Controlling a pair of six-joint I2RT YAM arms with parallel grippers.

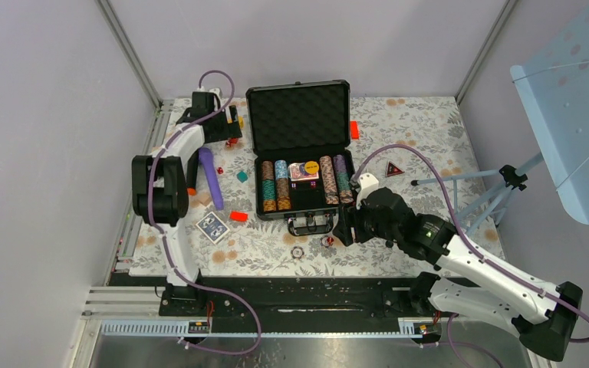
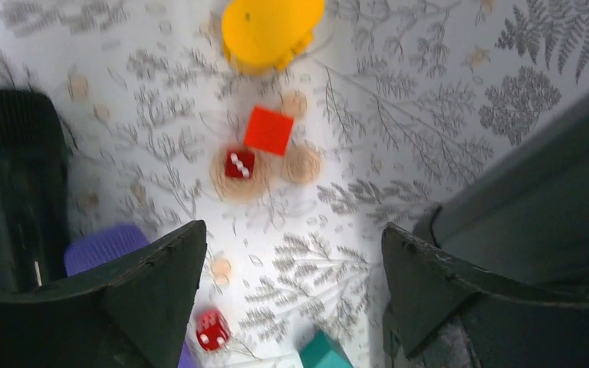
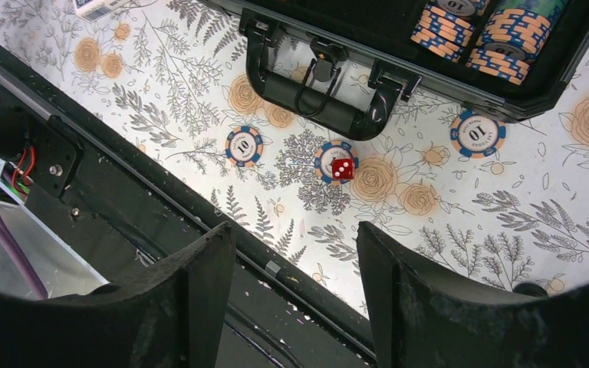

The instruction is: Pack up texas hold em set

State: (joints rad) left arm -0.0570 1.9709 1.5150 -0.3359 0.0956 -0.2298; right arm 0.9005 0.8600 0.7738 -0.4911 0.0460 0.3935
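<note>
- The case [image 1: 299,149] lies open mid-table, with rows of chips [image 1: 276,184] already seated in its tray.
- Left to pack: three loose chips [image 3: 245,146] at its 6 o'clock, one bearing a red die [image 3: 343,169], and the card deck [image 1: 213,227] at 8 o'clock.
- Left gripper [image 2: 291,291] and right gripper [image 3: 295,284]: jaws wide apart, holding nothing.

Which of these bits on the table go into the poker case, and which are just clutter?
Job: black case, chip rows inside it, loose chips, card deck, probably the red dice.
Clutter: purple cylinder, yellow block, red block, teal block.
</note>
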